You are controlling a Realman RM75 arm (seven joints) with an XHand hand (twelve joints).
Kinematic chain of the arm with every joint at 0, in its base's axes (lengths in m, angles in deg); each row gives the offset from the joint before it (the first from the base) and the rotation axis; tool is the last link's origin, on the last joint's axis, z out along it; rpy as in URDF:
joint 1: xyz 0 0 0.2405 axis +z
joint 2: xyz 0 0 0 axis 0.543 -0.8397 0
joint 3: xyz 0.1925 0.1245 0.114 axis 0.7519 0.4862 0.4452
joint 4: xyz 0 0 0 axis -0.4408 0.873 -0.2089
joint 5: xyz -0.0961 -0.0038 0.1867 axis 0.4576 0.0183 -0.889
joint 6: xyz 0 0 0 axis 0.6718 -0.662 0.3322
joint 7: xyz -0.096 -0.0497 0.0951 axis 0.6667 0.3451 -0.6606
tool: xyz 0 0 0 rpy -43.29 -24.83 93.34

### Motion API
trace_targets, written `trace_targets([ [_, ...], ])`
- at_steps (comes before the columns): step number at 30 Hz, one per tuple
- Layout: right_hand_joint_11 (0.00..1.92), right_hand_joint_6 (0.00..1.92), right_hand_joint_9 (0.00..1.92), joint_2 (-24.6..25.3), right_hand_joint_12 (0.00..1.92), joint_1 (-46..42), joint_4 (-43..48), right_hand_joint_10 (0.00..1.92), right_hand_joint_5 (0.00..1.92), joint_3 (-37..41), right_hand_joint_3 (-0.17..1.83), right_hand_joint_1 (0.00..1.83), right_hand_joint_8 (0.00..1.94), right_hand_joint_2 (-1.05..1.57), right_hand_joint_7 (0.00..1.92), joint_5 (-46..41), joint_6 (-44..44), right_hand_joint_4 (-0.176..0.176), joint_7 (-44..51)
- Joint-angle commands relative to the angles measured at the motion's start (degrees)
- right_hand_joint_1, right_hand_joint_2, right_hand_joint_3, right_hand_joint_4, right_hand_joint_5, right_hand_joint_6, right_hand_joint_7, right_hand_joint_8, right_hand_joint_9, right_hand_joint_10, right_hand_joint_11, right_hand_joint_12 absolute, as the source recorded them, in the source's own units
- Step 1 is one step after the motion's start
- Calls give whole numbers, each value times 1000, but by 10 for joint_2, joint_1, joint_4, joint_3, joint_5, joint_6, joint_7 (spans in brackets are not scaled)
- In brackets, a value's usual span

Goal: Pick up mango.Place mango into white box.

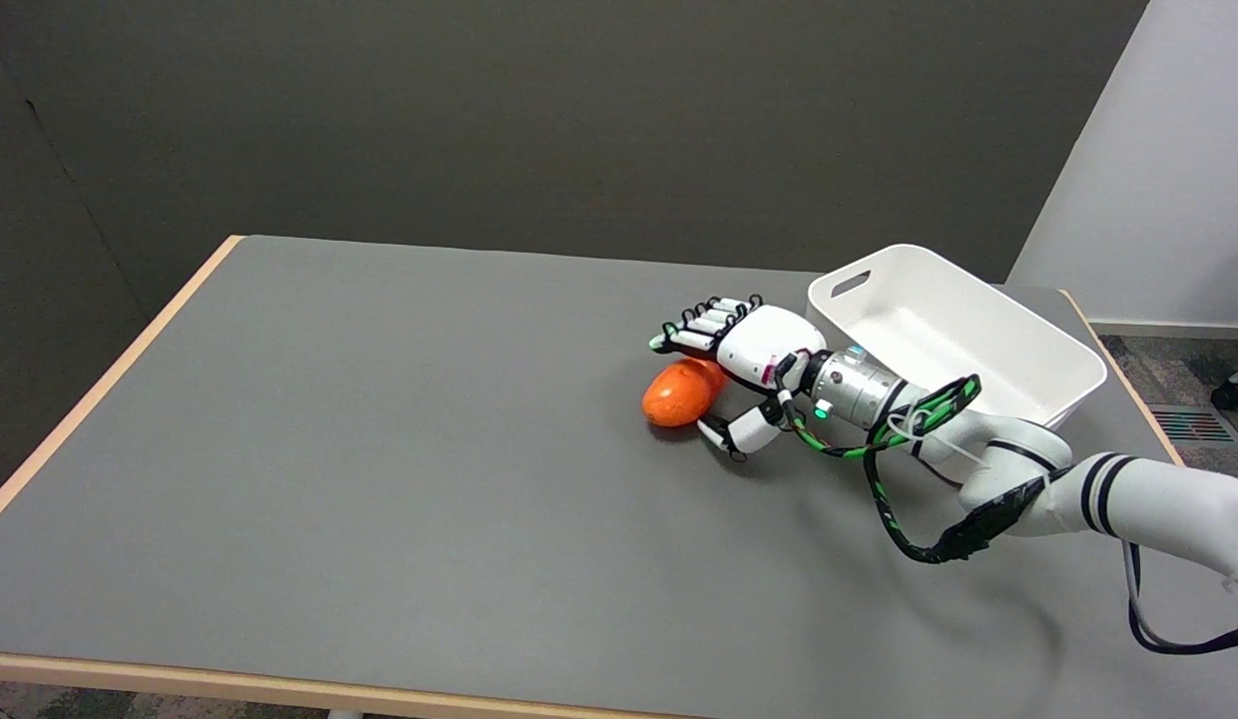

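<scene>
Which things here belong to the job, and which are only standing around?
For the job:
mango, on the table beside the right hand
white box, with nothing visible inside

Only around:
grey table
office chair caster, on the floor at the far right
</scene>
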Motion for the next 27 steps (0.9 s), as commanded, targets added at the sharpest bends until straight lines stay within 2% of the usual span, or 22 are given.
trace_targets([
  [1, 250, 491, 339, 8, 1303, 9, 33, 735, 224, -3, 1004, 747, 421, 648, 338, -1, -20, 103, -3],
  [10, 301, 634, 444, 8, 1359, 8, 29, 899, 285, -10, 976, 872, 559, 700, 454, -1, -32, 106, -3],
  [27, 321, 648, 459, 6, 1390, 3, -11, 924, 286, -35, 976, 882, 573, 698, 461, -1, -27, 107, -51],
])
